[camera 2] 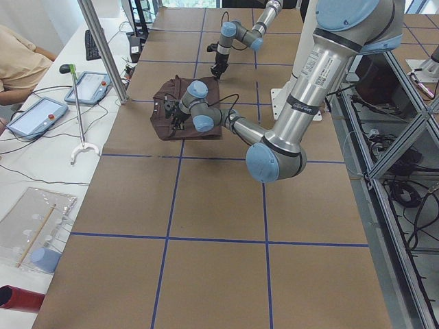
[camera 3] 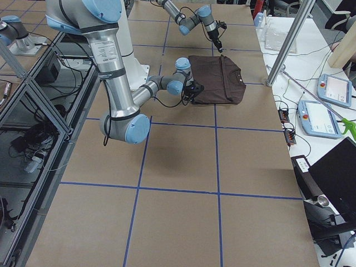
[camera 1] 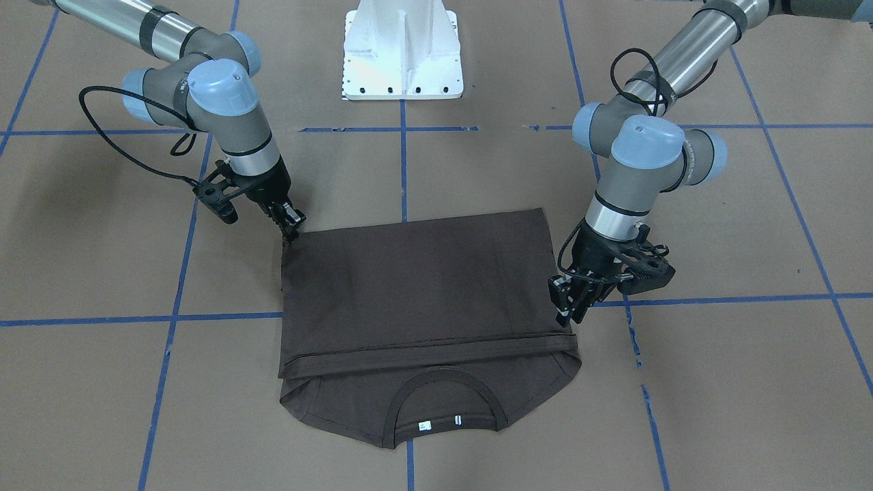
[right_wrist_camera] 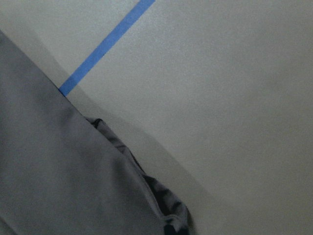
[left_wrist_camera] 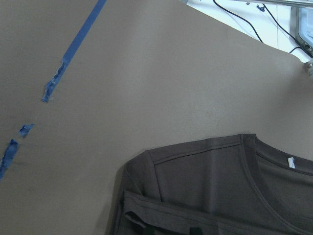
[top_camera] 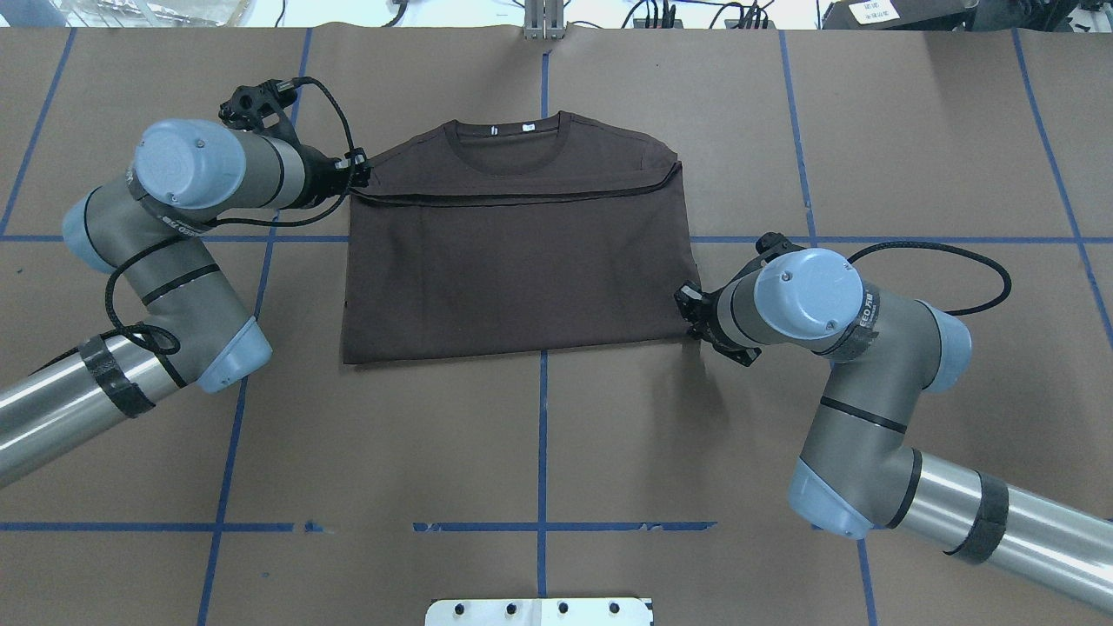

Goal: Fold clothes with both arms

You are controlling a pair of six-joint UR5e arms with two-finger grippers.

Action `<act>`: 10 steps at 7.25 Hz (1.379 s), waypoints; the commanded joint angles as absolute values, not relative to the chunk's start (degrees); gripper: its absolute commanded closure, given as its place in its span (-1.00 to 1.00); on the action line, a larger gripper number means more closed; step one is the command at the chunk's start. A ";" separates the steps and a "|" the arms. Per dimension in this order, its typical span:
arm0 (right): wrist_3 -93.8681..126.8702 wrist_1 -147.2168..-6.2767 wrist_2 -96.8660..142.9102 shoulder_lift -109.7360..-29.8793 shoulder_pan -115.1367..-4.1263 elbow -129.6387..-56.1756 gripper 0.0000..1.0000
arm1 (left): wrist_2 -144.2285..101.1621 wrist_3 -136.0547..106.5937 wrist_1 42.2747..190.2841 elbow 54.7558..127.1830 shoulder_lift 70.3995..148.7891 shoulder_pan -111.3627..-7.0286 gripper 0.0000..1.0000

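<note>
The dark brown T-shirt point(camera 1: 423, 286) lies flat on the brown table, its lower half folded up over the chest. The collar point(camera 1: 443, 402) and white neck tags stay uncovered on the far side from the robot. My left gripper point(camera 1: 565, 315) stands at the end of the folded hem beside the shoulder point(top_camera: 358, 172). In the left wrist view its fingertips point(left_wrist_camera: 195, 230) show apart just above the hem, so it is open. My right gripper point(camera 1: 293, 228) is shut on the shirt's near corner point(top_camera: 687, 306). The bunched cloth point(right_wrist_camera: 166, 215) shows in the right wrist view.
The white pedestal base point(camera 1: 402, 54) stands at the robot's side of the table. Blue tape lines point(top_camera: 543, 435) cross the brown table cover. A side bench with tablets point(camera 2: 38, 113) and a metal pole point(camera 2: 103, 48) borders the far edge.
</note>
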State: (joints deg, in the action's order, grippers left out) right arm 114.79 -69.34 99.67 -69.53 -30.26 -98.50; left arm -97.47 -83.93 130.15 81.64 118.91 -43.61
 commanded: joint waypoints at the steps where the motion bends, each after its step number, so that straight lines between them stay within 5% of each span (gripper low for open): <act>1: 114.96 -69.87 99.84 -71.70 -30.32 -102.98 1.00 | -97.47 -83.94 130.17 81.56 118.92 -43.59 0.27; 3: 116.96 -70.22 104.02 -79.76 -28.23 -114.46 1.00 | -97.47 -84.46 130.17 82.00 119.35 -43.59 0.27; 6: 120.93 -70.58 107.83 -93.03 -10.95 -133.01 1.00 | -98.17 -92.87 129.82 89.62 119.00 -40.10 0.27; 7: 121.37 -70.58 107.23 -93.25 -5.07 -133.67 0.75 | -98.35 -96.82 129.21 92.78 118.83 -37.90 0.27; 8: 121.46 -70.58 103.66 -93.16 -1.88 -132.12 -0.98 | -99.92 -100.25 129.29 96.38 116.57 -35.01 0.27; 10: 121.12 -70.58 97.67 -92.99 -7.07 -129.13 -1.00 | -99.58 -105.44 129.03 100.35 114.62 -29.92 0.22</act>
State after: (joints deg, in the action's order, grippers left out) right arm 121.33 -70.58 101.06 -93.04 -4.01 -131.17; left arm -99.64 -101.74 129.20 97.40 116.10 -33.76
